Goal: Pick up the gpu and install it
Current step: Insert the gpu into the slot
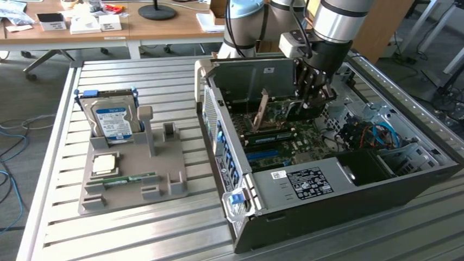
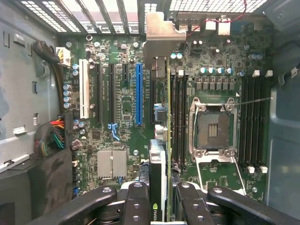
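My gripper (image 1: 313,97) is down inside the open computer case (image 1: 406,179), shut on the gpu (image 1: 292,111). In the wrist view the gpu (image 2: 158,183) stands edge-on between the two black fingers (image 2: 136,201), with its dark face, thin green board edge and silver end bracket (image 2: 161,35) at the far end. It hangs above the motherboard (image 2: 122,117), apart from it. The card's edge runs parallel to the long blue slot (image 2: 138,93) and lies a little to one side of it, toward the black memory slots (image 2: 180,117).
A grey holder tray (image 1: 127,179) on the slatted table at the exterior view's left carries a hard drive (image 1: 112,117), a processor chip (image 1: 105,163) and a RAM stick (image 1: 130,178). The case walls, cable bundles (image 2: 51,136) and the empty processor socket (image 2: 213,126) surround the card.
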Robot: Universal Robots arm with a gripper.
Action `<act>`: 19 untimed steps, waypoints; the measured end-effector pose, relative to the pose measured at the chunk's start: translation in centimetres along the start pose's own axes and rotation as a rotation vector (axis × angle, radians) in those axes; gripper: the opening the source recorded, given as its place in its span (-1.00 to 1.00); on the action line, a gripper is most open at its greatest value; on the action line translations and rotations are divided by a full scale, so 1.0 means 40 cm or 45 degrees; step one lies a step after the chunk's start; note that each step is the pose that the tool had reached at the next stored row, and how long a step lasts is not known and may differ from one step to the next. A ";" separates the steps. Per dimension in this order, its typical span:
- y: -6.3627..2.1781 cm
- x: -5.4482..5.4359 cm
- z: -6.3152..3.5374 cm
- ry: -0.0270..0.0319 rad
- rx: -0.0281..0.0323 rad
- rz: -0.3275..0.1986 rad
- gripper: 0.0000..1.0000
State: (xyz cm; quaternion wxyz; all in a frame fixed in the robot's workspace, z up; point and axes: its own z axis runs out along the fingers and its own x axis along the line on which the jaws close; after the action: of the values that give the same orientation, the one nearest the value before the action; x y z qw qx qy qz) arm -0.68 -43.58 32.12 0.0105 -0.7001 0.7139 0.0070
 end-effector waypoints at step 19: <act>0.002 0.001 0.029 0.0000 0.0003 0.000 -0.47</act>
State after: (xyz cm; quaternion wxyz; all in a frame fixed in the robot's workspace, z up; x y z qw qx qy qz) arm -0.78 -43.58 30.96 0.0106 -0.7001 0.7139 0.0069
